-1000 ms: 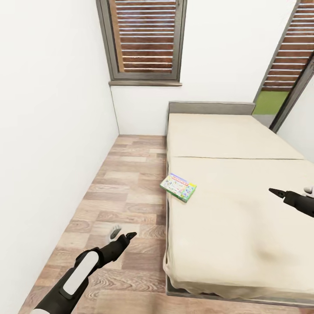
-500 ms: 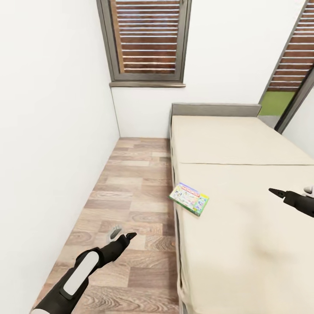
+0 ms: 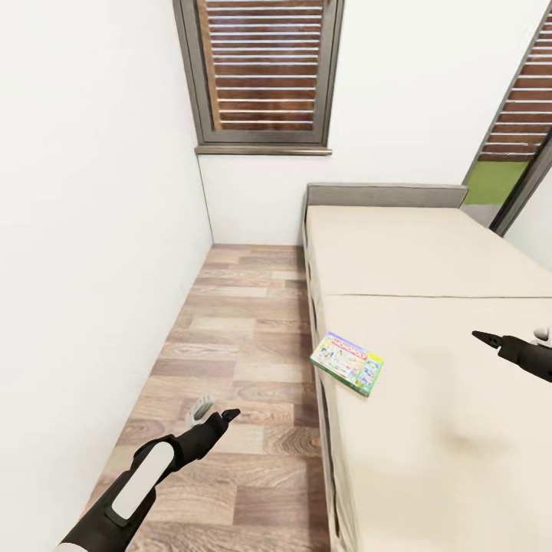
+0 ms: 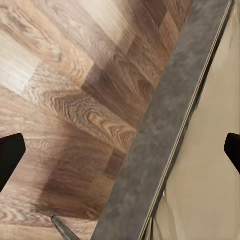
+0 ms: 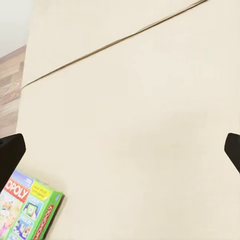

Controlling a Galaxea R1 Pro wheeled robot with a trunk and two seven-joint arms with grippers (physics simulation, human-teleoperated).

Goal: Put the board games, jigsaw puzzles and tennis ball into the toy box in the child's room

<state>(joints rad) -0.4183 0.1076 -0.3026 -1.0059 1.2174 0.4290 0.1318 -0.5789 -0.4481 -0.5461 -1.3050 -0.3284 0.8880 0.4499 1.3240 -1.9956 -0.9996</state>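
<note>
As the view has swung left over the last second | left gripper (image 3: 213, 412) spread over the floor (image 3: 253, 322) | Monopoly box (image 3: 347, 363) at the bed (image 3: 429, 261) edge, nearer | right gripper (image 3: 491, 339) spread above the mattress, pickup likely next.

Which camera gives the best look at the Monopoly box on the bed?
The head view: the whole Monopoly box lies flat near the bed edge. The right wrist view catches just one cropped part.

board game (image 5: 27, 212) | cover text: "OPOLY", partly cut off
</note>
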